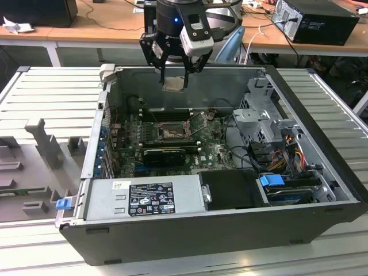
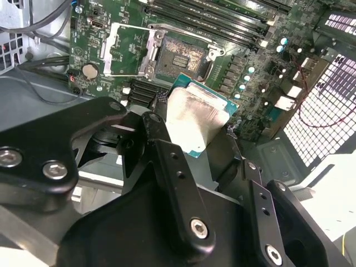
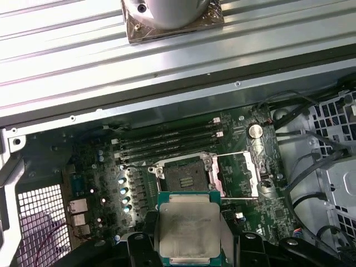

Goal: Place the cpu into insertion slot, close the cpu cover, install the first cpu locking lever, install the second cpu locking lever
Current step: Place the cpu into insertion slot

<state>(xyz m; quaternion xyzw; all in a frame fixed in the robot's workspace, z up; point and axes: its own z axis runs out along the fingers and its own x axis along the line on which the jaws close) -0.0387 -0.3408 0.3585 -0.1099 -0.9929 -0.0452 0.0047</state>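
My gripper (image 1: 174, 79) hangs above the open computer case, shut on the cpu (image 1: 174, 84). The cpu is a flat square chip with a dull silver face and a green edge, and both wrist views show it between the black fingers (image 2: 197, 117) (image 3: 189, 231). Below it on the green board lies the insertion slot (image 1: 171, 133) (image 2: 181, 55) (image 3: 186, 178), uncovered, with its brownish square centre showing. The cpu cover (image 2: 125, 50) (image 3: 236, 175), a silvery frame, stands flipped open beside the slot. The cpu is well clear of the slot, touching nothing but the fingers.
Long memory slots (image 3: 167, 142) run beside the socket, and a long black card (image 1: 164, 154) sits in front of it. A labelled power supply (image 1: 149, 198) fills the case's near side, and a drive cage (image 1: 259, 115) with cables stands at the exterior view's right. The case walls (image 1: 98, 132) enclose the board.
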